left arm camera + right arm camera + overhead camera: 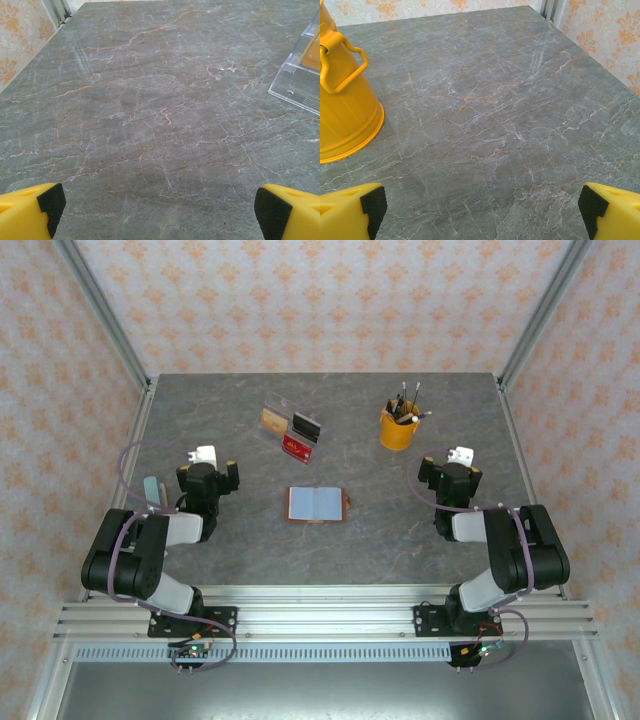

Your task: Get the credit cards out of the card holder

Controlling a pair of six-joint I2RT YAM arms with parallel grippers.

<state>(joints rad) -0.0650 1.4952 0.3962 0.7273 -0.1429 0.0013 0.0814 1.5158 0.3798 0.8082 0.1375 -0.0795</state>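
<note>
Notebook open flat; pens (pixel 404 403) upright in yellow mug (pixel 397 432)

Notebook: one. Clear card holder: one, with three credit cards (pixel 305 425) (tan, black, red). Yellow cup (pixel 398 429): one. Pens (pixel 405 400) in cup: several, too small to count. Robot arms: two, left arm (pixel 130 555) and right arm (pixel 525 555). Grippers: two, left gripper (pixel 159 202) and right gripper (pixel 479 205). Yellow fingers (pixel 25 212): two per gripper, four altogether. Small pale green object (pixel 151 490): one. Table (pixel 400 530): one.
</note>
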